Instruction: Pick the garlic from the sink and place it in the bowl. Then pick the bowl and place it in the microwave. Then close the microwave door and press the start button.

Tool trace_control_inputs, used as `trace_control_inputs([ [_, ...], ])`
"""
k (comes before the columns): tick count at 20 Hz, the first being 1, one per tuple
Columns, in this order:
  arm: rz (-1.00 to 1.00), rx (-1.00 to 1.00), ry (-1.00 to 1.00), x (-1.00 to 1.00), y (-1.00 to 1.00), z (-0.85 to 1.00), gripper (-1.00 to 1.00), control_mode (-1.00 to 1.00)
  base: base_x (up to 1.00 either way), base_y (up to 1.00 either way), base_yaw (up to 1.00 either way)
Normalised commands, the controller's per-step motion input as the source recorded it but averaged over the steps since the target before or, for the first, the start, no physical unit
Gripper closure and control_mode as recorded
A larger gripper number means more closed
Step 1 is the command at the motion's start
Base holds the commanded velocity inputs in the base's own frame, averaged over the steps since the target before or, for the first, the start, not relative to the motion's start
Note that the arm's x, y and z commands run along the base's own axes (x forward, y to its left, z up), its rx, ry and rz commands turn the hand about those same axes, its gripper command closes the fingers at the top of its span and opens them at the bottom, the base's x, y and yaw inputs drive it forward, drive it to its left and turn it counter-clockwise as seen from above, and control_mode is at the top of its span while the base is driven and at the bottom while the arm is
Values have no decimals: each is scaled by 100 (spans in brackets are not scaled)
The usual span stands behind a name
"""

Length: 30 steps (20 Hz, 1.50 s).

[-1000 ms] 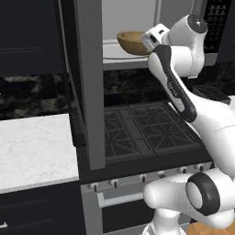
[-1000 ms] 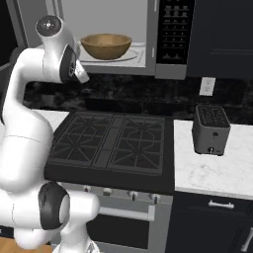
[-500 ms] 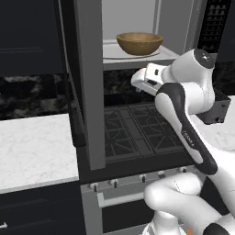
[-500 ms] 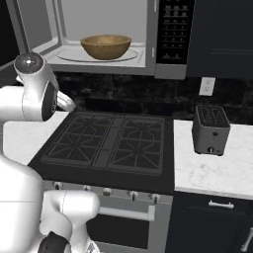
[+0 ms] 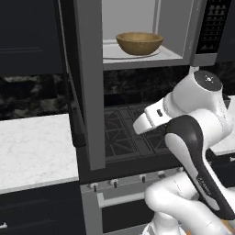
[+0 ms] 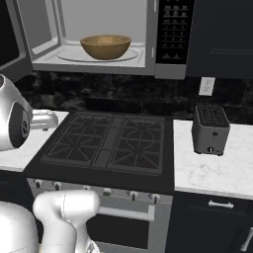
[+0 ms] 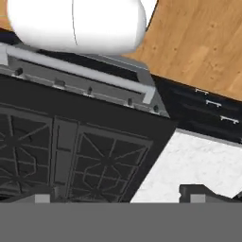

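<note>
Arm folded low, wrist turned down, jaws spread wide, empty.

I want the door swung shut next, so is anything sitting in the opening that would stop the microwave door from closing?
Nothing visible does. The bowl sits well inside the microwave, behind the front edge. The microwave door stands wide open at the left, and the arm is down over the stove, below the opening.

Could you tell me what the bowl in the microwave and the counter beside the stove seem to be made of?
The bowl looks like wood: matte tan-brown with faint grain-like streaks. The counter looks like polished marble or similar stone: white with grey veining, though it could be an imitation surface.
</note>
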Motion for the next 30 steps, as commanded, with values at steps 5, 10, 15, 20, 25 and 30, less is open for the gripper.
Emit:
trace_control_inputs([
  [5, 54, -72, -6, -100, 32, -48, -100, -100, 0, 0, 0],
  [10, 56, -61, -12, -100, 4, -36, -100, -100, 0, 0, 0],
  [15, 57, -55, -7, -60, 86, -74, -100, -100, 0, 0, 0],
  [20, 38, -48, -14, -14, 100, -47, -100, -100, 0, 0, 0],
  [25, 13, -38, -12, 16, 100, -8, -100, -100, 0, 0, 0],
  [30, 0, -22, -9, 38, 100, 42, -100, -100, 0, 0, 0],
])
